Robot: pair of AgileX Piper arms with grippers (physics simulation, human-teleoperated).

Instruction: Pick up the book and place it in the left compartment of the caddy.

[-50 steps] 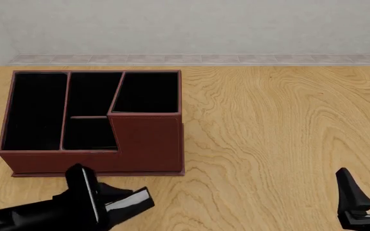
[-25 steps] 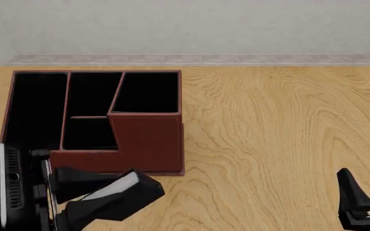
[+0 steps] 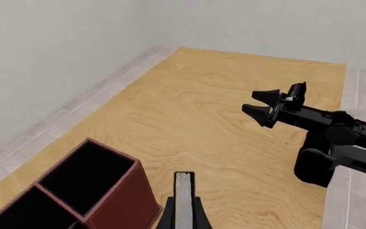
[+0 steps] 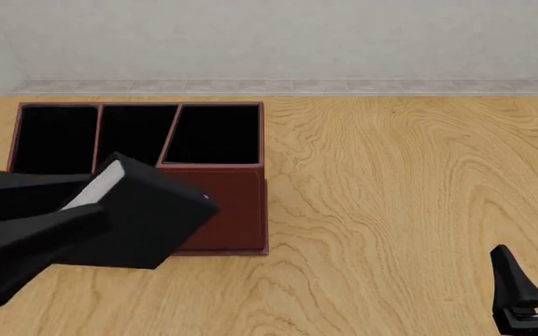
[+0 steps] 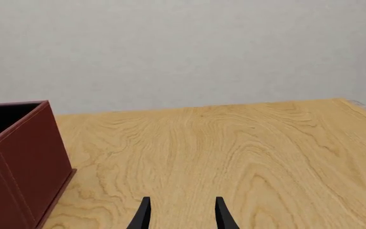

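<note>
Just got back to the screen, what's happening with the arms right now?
The left claw is shut on the book and holds it in the air, close to the front camera, so it hides the near part of the caddy. The book is not yet in the left compartment, which shows only its black lining. The right claw is open, holds nothing, and sits low over the table, well to the right of the caddy.

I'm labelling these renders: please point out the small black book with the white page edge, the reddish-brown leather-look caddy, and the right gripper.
small black book (image 4: 152, 217), front view, on its black cover.
reddish-brown caddy (image 4: 236, 210), front view, on its front wall.
right gripper (image 5: 181, 213), right wrist view, midway between the fingertips.
</note>
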